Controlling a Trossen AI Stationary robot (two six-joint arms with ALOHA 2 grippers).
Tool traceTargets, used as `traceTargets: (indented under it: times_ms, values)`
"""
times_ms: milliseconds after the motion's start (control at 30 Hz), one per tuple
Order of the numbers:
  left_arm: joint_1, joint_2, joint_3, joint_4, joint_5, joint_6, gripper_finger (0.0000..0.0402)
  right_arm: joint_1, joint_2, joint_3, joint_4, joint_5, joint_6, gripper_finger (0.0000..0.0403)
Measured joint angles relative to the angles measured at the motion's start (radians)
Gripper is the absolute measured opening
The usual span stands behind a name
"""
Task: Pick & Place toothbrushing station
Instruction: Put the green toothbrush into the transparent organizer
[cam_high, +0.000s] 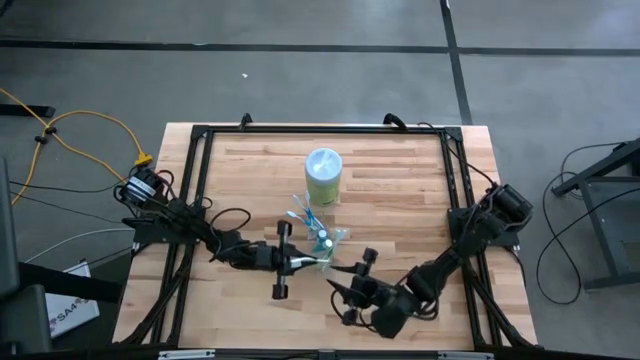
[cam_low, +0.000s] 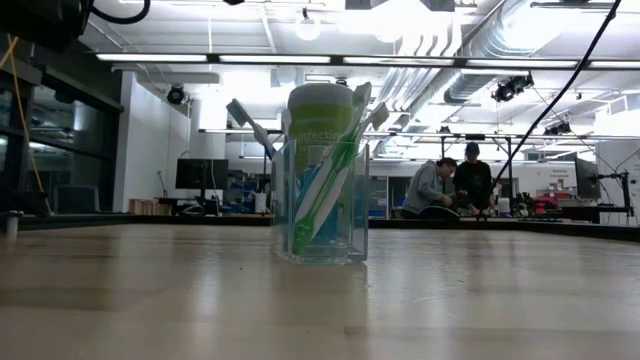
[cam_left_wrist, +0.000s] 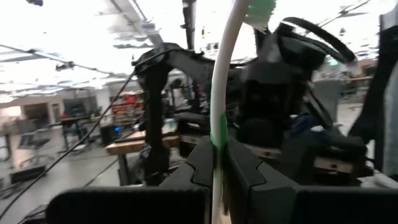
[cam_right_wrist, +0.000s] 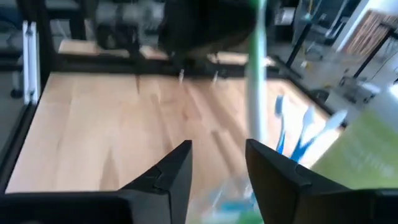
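Green canister (cam_low: 322, 150) behind tumbler reads partly "infecting"; box (cam_high: 72, 316) by table: "SA4", rest unreadable

Even overhead light is falling on the desk (cam_high: 400, 200) in the high view, leaving only faint, soft shadows under the arms, and the grey floor around it is looking flat and dull. In the low view, ceiling strip lights (cam_low: 300, 58) are blazing at twelve o'clock and washing out the room behind, while the wood in front is carrying a pale sheen and going soft toward six o'clock; the clear tumbler (cam_low: 322, 205) is sitting fairly sharp. The left wrist view is glaring white at ten o'clock, with the green-and-white toothbrush (cam_left_wrist: 222, 106) fairly sharp. The right wrist view is blurring throughout, most heavily toward three o'clock.
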Motion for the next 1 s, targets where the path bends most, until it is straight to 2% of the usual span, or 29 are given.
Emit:
traceTargets:
  times_ms: [233,367,567,767,1000]
  values:
    - [-0.039,0.0,0.0,-0.051,-0.184,0.027,0.0006,0.015,0.0,-0.001,-0.247,-0.041,0.299,0.0173]
    - [-0.041,0.0,0.0,-0.139,-0.245,-0.075,0.0006,0.015,0.0,-0.001,-0.314,-0.101,0.415,0.0182]
    - [-0.014,0.0,0.0,-0.275,-0.302,-0.248,0.0006,0.018,0.0,-0.001,-0.317,-0.15,0.443,0.0178]
    - [-0.009,0.0,0.0,-0.359,-0.337,-0.329,0.0006,0.032,0.0,-0.001,-0.317,-0.15,0.45,0.0166]
    - [-0.062,0.001,0.0,-0.395,-0.399,-0.38,0.0006,0.044,0.0,-0.001,-0.317,-0.154,0.468,0.0157]
